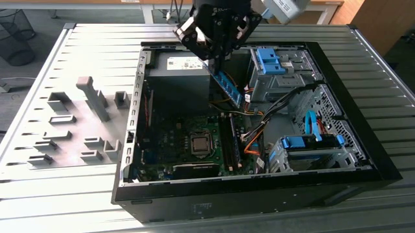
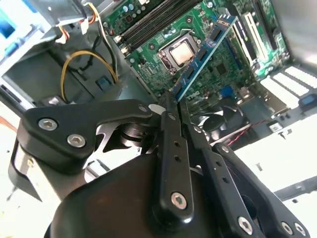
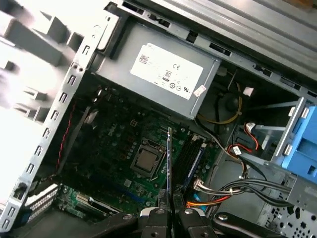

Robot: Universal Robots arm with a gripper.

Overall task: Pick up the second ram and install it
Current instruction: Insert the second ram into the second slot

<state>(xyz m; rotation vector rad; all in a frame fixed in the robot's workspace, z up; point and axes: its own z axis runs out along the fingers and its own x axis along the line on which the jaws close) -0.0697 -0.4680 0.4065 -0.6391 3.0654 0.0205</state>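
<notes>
The second ram [image 1: 228, 87], a long blue stick with black chips, hangs tilted above the open computer case [image 1: 363, 160], and my gripper [image 1: 216, 62] is shut on its upper end. It is over the inside of the case, between the power supply [image 1: 183, 64] and the motherboard [image 1: 172, 138]. In the second wrist view the second ram [image 2: 204, 50] runs out from the gripper [image 2: 173, 101] over the processor socket [image 2: 179, 51]. Seen edge-on in the first wrist view, the second ram [image 3: 169, 161] stands just beside the dark memory slots [image 3: 190, 156], clear of them.
Grey holder blocks [image 1: 77, 121] stand on the slatted table at the exterior view's left. Blue drive cages [image 1: 272, 60] [image 1: 311, 143] and bundled cables [image 1: 259, 131] crowd the case's right side. The case wall [image 1: 137, 97] borders the motherboard on the left.
</notes>
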